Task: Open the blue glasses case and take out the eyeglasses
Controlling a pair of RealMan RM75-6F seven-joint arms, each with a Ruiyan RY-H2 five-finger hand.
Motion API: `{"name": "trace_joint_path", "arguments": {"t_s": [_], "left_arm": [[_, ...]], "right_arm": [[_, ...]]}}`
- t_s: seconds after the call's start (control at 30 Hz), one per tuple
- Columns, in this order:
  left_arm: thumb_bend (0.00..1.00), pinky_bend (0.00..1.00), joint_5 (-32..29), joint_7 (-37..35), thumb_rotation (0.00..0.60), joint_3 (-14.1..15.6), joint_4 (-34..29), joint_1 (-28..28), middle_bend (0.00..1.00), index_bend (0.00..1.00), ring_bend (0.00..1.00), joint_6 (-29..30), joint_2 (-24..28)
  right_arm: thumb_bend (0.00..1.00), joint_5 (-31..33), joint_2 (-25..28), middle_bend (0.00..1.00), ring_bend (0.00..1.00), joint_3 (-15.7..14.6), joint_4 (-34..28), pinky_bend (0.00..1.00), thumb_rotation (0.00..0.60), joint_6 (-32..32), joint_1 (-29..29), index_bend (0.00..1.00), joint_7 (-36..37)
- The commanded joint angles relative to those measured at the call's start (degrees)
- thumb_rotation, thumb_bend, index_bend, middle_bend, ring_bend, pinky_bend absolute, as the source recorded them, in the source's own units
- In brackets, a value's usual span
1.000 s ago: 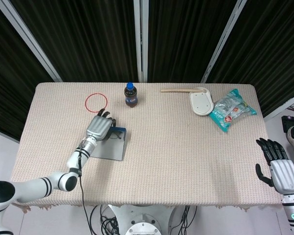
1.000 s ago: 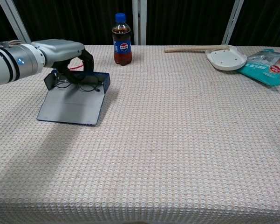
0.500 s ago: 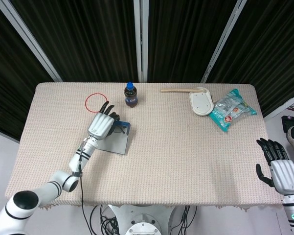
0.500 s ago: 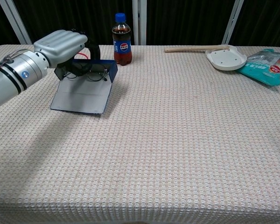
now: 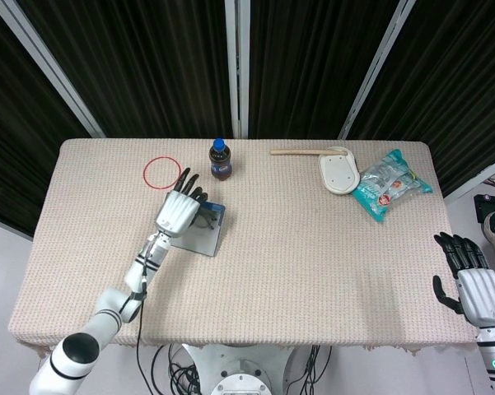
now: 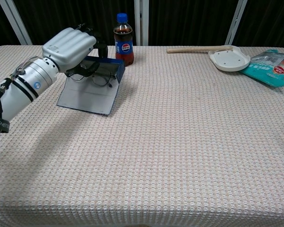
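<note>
Two hands here, only one busy: left hand is curled into the open blue glasses case near the cola bottle, fingers gripping the case's wall, the eyeglasses still inside. Right hand hangs off the counter, released and empty.

I've carried my left hand and the open blue glasses case away from me across the worktop, toward the cola bottle. The case's far corner now sits just beside the bottle, eyeglasses inside.
</note>
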Motion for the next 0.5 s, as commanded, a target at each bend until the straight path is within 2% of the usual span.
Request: {"name": "trace_joint_path", "arguments": {"t_s": [0.03, 0.13, 0.3, 0.37, 0.5], "left_arm": [[0.53, 0.00, -0.11, 1.55, 0.600, -0.82, 2.21, -0.08, 0.36, 0.44, 0.11, 0.67, -1.74], [0.53, 0.00, -0.36, 2.47, 0.600, -1.43, 3.39, -0.38, 0.36, 0.44, 0.11, 0.90, -2.75], [0.53, 0.00, 0.23, 1.18, 0.600, -0.95, 3.37, -1.12, 0.35, 0.41, 0.11, -2.71, -2.31], [0.52, 0.00, 0.30, 0.72, 0.600, -0.69, 2.46, -1.70, 0.32, 0.36, 0.09, -6.11, -1.50], [0.43, 0.00, -2.14, -0.15, 0.600, -3.11, -1.81, -2.82, 0.25, 0.18, 0.05, -11.50, 0.72]], "right_arm": [[0.48, 0.04, -0.02, 0.08, 0.00, 0.01, 0.14, 0.00, 0.600, -0.02, -0.01, 0.00, 0.12], [0.48, 0.12, -0.01, 0.08, 0.00, 0.01, 0.24, 0.00, 0.600, -0.16, 0.00, 0.00, 0.22], [0.48, 0.24, 0.03, 0.08, 0.00, 0.02, 0.36, 0.00, 0.600, -0.15, -0.09, 0.00, 0.42], [0.48, 0.26, 0.01, 0.08, 0.00, 0.00, 0.41, 0.00, 0.600, -0.15, -0.13, 0.00, 0.44], [0.48, 0.12, -0.05, 0.08, 0.00, -0.05, 0.46, 0.00, 0.600, 0.09, -0.26, 0.00, 0.48]]}}
